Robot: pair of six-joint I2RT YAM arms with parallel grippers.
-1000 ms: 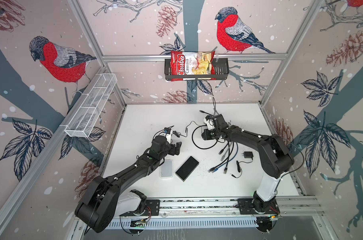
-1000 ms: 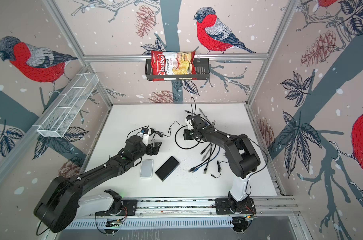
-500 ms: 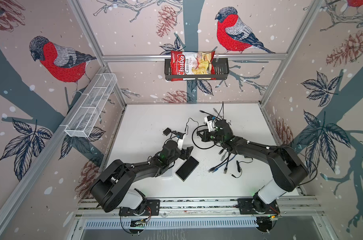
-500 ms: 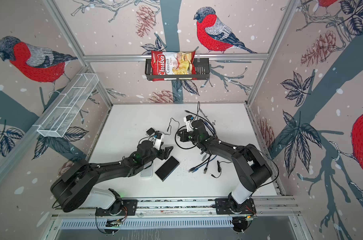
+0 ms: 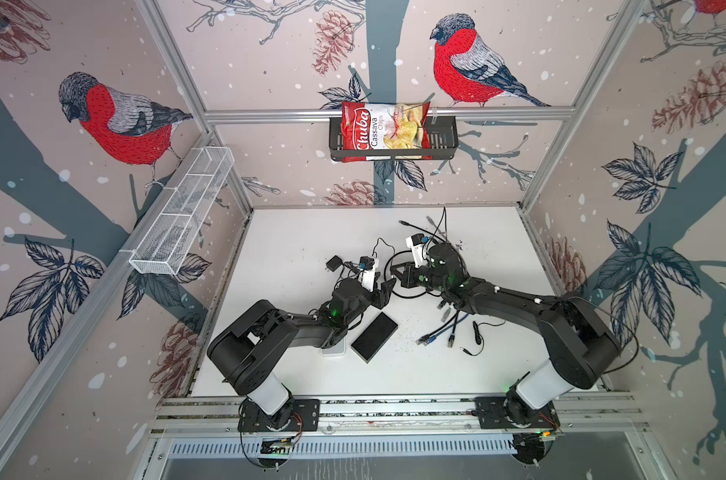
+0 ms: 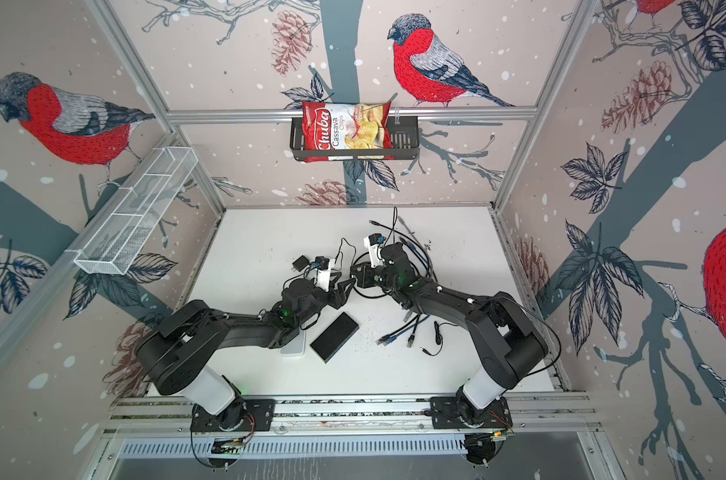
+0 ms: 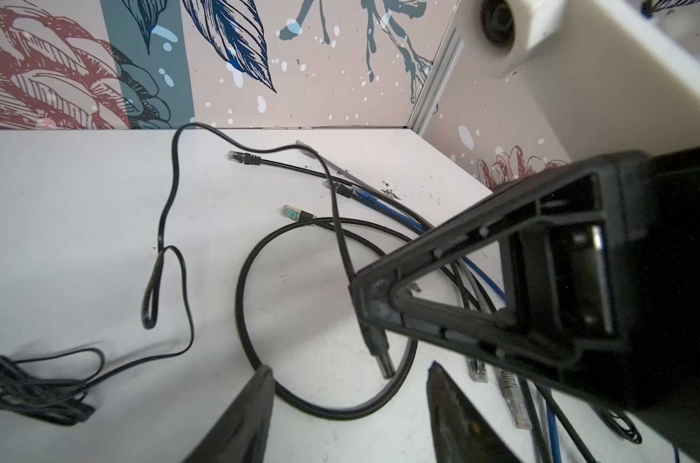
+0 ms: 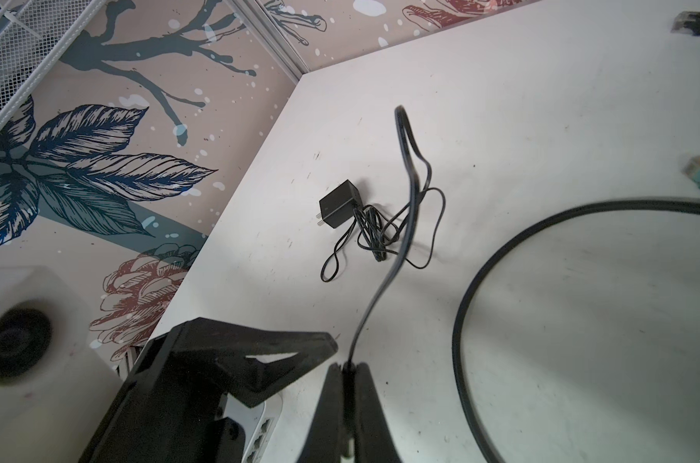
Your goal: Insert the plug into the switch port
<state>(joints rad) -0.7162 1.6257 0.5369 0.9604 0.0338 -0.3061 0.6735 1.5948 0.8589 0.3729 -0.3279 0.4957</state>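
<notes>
The plug (image 7: 378, 352), a small black barrel on a thin black cord, hangs tip down from my right gripper (image 8: 348, 366), which is shut on it. In both top views the right gripper (image 5: 398, 272) points at my left gripper (image 5: 384, 291) near the table's middle. Seen from the left wrist, the left gripper (image 7: 349, 366) is open, and the plug sits just beyond the gap between its fingertips, touching neither. The white switch (image 8: 260, 429) shows a row of ports in the right wrist view. It lies under my left forearm in both top views (image 5: 332, 351).
A black flat box (image 5: 374, 336) lies beside the switch. The cord's black power adapter (image 5: 334, 264) sits behind the left gripper with tangled cord. A thick black cable loop (image 7: 252, 320) and several network cables (image 5: 440, 332) spread under the right arm.
My left arm has swung in from the left to face the right gripper, and its jaws have narrowed. The right gripper has carried the plug forward and left.
</notes>
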